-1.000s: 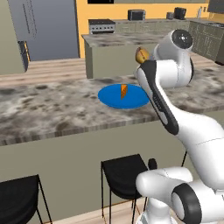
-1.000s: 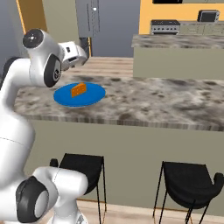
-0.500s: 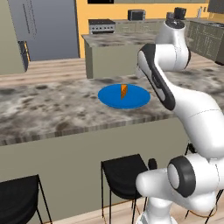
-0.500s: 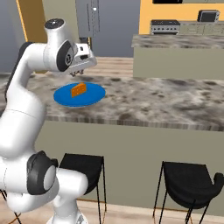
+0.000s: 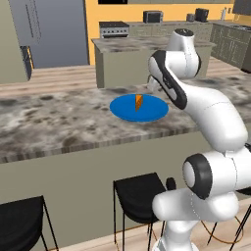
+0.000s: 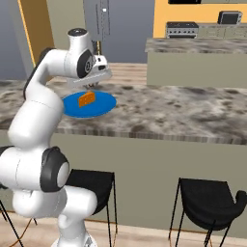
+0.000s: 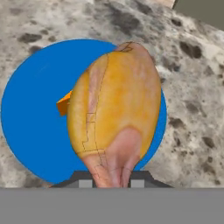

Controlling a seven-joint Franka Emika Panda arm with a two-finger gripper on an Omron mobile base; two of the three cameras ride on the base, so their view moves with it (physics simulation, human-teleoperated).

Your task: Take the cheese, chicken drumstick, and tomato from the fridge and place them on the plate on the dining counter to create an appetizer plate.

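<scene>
Our chicken drumstick (image 7: 116, 113) has travelled: a second ago we held it off to the side of the plate (image 7: 33, 127), and now it hangs right over the blue circle. In the hand view it fills the middle of the picture, fat end up, thin pale end down between our fingertips (image 7: 85, 183). Our gripper (image 7: 111, 181) is squeezed tight on that thin end, so the drumstick is not on the plate yet. We think this means the carrying part is nearly over and the letting-go part comes next.

On the plate sits the cheese (image 6: 87, 99), a little orange wedge near the middle. In the hand view only an orange corner of it peeks out at the left of the drumstick. We see no tomato on the plate, so we guess one more trip to the fridge (image 5: 49, 32), at the upper left of the left base view, is needed.

Around the plate is the grey-brown dining counter (image 5: 59, 122). Under it, at the bottom of the picture, stand black stools (image 6: 210, 205).
</scene>
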